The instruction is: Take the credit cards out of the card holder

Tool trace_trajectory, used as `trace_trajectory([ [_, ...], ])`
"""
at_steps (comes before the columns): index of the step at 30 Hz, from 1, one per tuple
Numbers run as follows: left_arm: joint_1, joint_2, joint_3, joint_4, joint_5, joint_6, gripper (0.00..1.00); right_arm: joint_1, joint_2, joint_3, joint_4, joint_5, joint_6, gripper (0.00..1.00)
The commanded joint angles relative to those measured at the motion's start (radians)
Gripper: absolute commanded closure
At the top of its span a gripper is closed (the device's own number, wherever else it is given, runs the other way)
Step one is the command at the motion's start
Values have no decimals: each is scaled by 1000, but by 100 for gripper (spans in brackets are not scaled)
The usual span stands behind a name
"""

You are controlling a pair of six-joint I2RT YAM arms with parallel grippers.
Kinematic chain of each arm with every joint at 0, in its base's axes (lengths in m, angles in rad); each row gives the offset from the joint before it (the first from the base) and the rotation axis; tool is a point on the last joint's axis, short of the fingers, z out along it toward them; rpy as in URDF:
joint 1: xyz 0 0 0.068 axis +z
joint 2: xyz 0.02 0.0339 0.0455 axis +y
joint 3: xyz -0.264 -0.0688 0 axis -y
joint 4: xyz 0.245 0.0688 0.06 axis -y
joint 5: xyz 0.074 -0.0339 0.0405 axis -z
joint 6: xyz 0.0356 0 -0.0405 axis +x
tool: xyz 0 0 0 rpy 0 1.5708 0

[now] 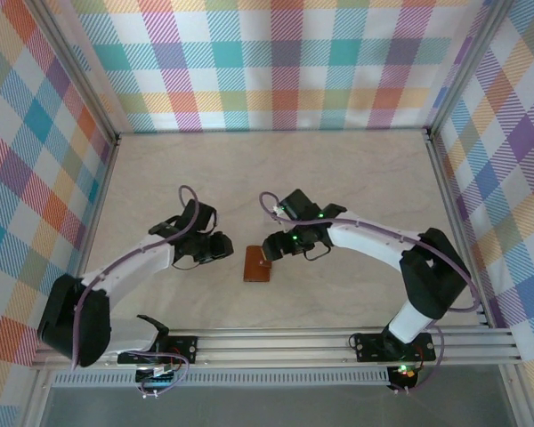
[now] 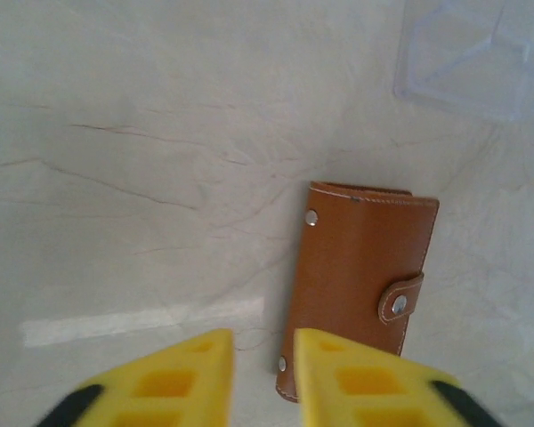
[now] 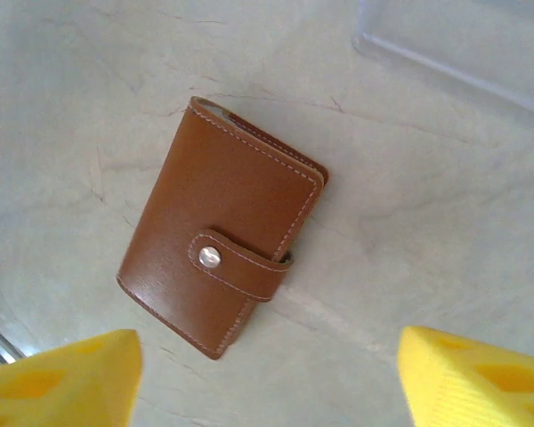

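The brown card holder (image 1: 258, 264) lies flat on the table between the two arms, folded closed with its snap tab fastened (image 3: 218, 227). The credit cards are hidden inside it. My left gripper (image 1: 217, 248) hovers just left of the holder. Its yellow fingers stand a narrow gap apart with nothing between them (image 2: 262, 374), and the right finger overlaps the holder's near corner (image 2: 360, 285) in the left wrist view. My right gripper (image 1: 274, 245) sits above the holder's far right side, open wide (image 3: 269, 356), with the holder lying ahead of its fingers.
A clear plastic tray (image 2: 481, 53) lies just beyond the holder, and its edge also shows in the right wrist view (image 3: 463, 44). Metal rails run along the table's near edge (image 1: 276, 342). Checked walls close in the left, right and back.
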Motion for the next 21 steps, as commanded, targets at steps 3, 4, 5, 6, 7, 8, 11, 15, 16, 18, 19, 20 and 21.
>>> trace_trajectory([
  [3,-22,135,104,93,136,-10,90,-44,-30,-72,117,-152,-465,37],
  [4,-24,167,124,92,149,-5,95,-45,-30,-75,121,-160,-520,38],
  [5,-24,191,140,91,161,2,99,-44,-29,-76,120,-173,-565,39],
  [6,-23,213,161,83,170,10,100,-44,-24,-76,122,-191,-611,40],
  [7,-24,234,180,76,176,20,100,-44,-17,-73,123,-203,-650,41],
  [8,-24,249,194,74,188,27,100,-44,-9,-68,122,-209,-681,43],
  [11,-22,310,241,56,219,56,100,-43,15,-52,118,-213,-774,47],
  [15,-21,389,269,51,268,79,100,-29,24,-72,158,-187,-910,53],
  [16,-21,404,270,56,282,81,100,-29,24,-73,163,-183,-931,55],
  [18,-19,426,275,53,298,84,100,-26,30,-67,167,-179,-960,56],
  [19,-19,435,277,48,299,88,100,-23,34,-63,166,-176,-971,57],
  [20,-18,441,278,41,297,93,100,-21,38,-59,165,-174,-983,57],
  [21,-16,446,276,35,292,98,100,-13,43,-55,167,-170,-996,57],
])
